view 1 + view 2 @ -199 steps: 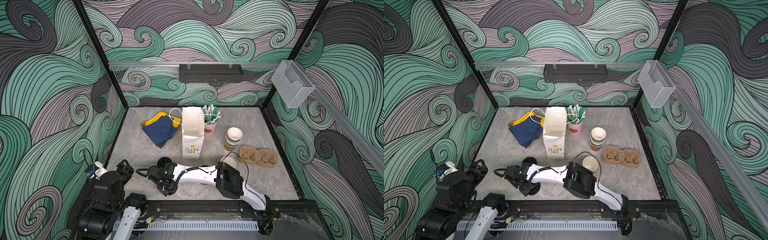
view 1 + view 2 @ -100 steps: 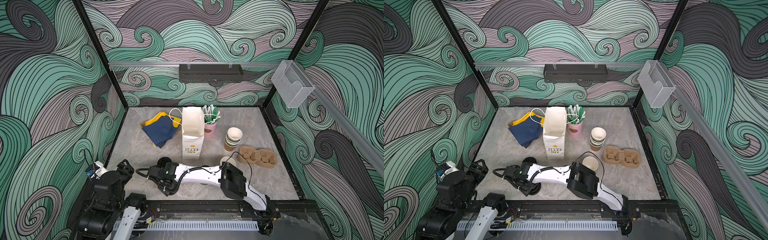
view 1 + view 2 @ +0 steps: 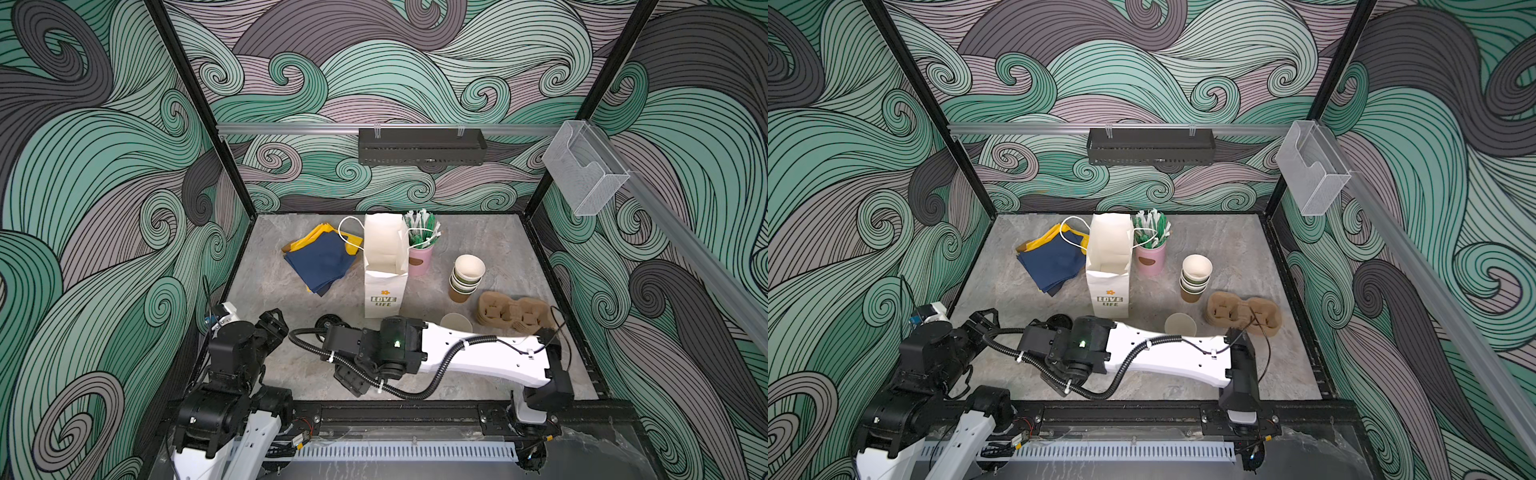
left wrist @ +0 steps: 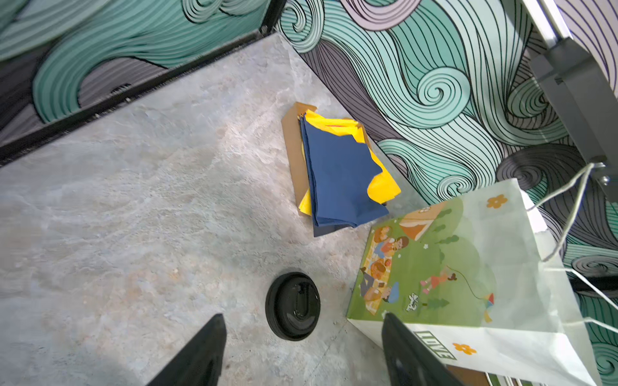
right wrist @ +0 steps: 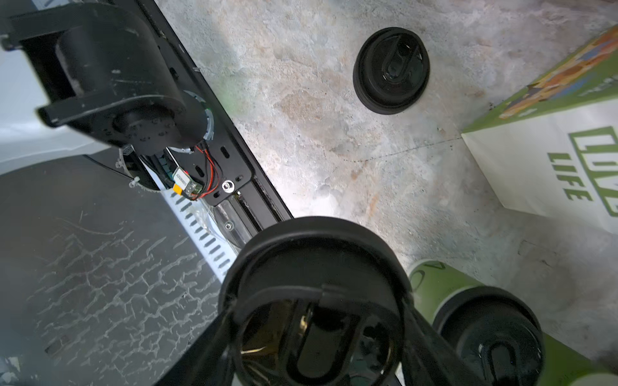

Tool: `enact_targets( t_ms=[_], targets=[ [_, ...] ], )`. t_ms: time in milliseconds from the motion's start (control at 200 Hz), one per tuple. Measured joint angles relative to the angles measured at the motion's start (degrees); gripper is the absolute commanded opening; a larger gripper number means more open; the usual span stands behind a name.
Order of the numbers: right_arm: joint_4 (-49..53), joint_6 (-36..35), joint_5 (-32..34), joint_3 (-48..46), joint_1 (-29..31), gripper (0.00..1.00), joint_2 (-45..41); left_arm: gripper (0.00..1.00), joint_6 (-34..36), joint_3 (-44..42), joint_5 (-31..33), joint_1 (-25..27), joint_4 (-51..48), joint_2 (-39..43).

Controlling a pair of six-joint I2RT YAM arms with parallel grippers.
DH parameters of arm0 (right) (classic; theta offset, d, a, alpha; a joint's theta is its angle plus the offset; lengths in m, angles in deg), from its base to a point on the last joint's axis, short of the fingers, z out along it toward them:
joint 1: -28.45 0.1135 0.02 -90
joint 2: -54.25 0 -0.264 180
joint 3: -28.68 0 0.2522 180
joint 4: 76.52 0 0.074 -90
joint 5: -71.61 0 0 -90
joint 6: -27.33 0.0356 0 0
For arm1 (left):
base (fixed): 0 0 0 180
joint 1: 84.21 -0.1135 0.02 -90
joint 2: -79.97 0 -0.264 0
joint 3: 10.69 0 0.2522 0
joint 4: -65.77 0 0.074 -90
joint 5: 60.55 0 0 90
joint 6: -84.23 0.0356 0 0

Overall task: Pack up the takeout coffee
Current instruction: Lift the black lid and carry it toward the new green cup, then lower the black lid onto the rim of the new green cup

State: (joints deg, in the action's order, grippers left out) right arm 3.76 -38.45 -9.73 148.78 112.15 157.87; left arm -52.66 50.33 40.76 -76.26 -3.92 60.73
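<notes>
- progress: nothing is packed yet; the paper bag and cup carrier appear empty.
- right gripper is clamped on a black lid; whether a cup sits under it cannot be told.
- one lidded green cup sits just beside that gripper.
- left gripper is open and empty; a loose lid lies just ahead of its fingers.

- white paper bag: green "LOVE LIFE" lettering, green picnic print
- flat navy paper napkins over yellow ones
- small olive-green paper cup, black-lidded
- round black plastic sip lid, glossy
- grey stone counter, mottled
</notes>
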Motion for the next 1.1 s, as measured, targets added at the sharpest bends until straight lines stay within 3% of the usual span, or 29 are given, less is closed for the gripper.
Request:
enact_targets(
  t_ms=[260,555,860,1100],
  targets=[
    [8.9,5.4,3.4,-4.0,0.6,0.69,-11.0,0.75,0.5,-2.6,-4.5,0.0,4.7,-2.1],
    [16.5,15.1,6.7,-18.4,-1.5,0.69,-25.1,0.75,0.4,-4.7,-6.5,0.0,8.9,-4.5],
    [19.5,17.9,6.1,-28.0,-18.6,0.70,-39.4,0.75,0.4,-6.4,-8.0,0.0,11.0,-4.1],
    [17.1,12.7,2.7,-34.3,-29.9,0.70,-38.8,0.75,0.2,-7.8,-9.4,0.0,11.2,-4.1]
  ],
)
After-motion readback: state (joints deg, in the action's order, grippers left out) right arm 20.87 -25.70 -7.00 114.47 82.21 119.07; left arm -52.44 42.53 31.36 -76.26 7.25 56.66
